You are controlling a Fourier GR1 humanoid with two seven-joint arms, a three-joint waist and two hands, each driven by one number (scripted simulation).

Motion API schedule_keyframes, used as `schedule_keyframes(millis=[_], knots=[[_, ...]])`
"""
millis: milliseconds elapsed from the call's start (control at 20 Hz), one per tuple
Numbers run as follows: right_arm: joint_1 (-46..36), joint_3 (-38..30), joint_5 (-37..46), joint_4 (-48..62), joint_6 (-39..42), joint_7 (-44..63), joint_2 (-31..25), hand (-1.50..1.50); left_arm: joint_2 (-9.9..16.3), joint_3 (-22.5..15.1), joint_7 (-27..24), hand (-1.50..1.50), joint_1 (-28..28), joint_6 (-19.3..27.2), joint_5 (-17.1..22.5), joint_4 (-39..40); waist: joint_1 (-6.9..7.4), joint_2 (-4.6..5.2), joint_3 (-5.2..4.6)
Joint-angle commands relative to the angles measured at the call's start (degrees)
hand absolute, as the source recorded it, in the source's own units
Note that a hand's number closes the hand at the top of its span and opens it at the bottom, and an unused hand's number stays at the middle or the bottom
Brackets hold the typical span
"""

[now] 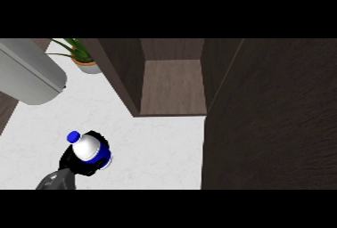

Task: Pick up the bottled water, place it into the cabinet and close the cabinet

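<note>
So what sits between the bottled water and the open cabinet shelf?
Nothing: in the head view only bare white counter lies between the bottled water, held in the left hand, and the cabinet shelf.

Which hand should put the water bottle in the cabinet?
The left hand. Its fingers are already curled round the bottle, and the open cabinet is just ahead. No right hand shows.

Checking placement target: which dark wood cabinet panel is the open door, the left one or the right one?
The right one: the large dark wood door panel swings out toward the camera beside the open shelf; the left panel is the narrower cabinet side wall.
</note>
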Motion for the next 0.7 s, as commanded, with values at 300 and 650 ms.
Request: schedule_keyframes(millis=[300, 650], knots=[[-1.8, -2.1, -0.8, 1.1, 0.0, 0.3, -1.1, -1.5, -2.2, 5.7, -8.8, 1.5, 2.7, 7.9, 5.9, -2.5, 0.67, 0.0, -0.22], [0.4, 0.5, 1.1, 2.3, -0.7, -2.5, 0.0, -1.5, -5.9, 5.5, -6.8, 1.5, 4.0, 6.9, 10.2, -7.3, 0.64, -0.16, -0.19]])
